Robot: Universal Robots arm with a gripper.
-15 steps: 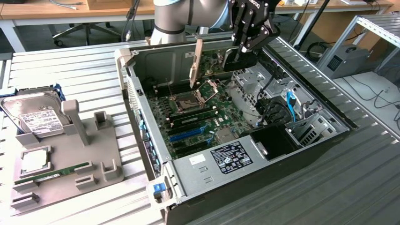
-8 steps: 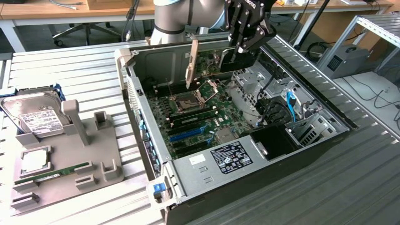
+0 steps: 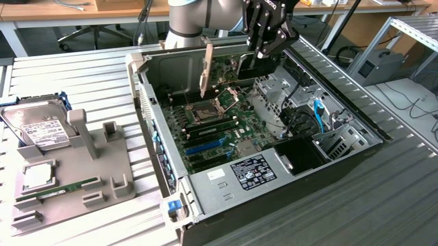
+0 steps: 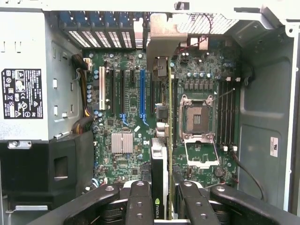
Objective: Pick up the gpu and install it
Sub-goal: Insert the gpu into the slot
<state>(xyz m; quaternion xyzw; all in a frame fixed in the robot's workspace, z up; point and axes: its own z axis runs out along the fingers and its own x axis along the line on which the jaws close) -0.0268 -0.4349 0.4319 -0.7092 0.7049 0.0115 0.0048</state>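
Note:
My gripper (image 3: 263, 50) hangs over the far part of the open computer case (image 3: 159, 169) and is shut on the gpu (image 3: 257, 69). The card is held on edge above the motherboard (image 3: 217, 134), with its silver end bracket (image 3: 205, 66) pointing down beside the case's rear wall. In the wrist view the gpu (image 4: 159, 164) runs edge-on from between my fingers (image 4: 140, 201) toward the rear slot openings, its bracket (image 4: 161, 40) at the far end. It hovers beside the blue expansion slot (image 4: 142, 93) and is not seated in the motherboard (image 4: 122, 108).
A grey holder tray (image 3: 102, 179) at the exterior view's left carries a silver hard drive (image 3: 41, 128), a CPU (image 3: 38, 175) and a green RAM stick (image 3: 58, 188). Inside the case are the open CPU socket (image 4: 197, 117), the power supply (image 4: 23, 84) and drive cages with cables (image 3: 318, 115).

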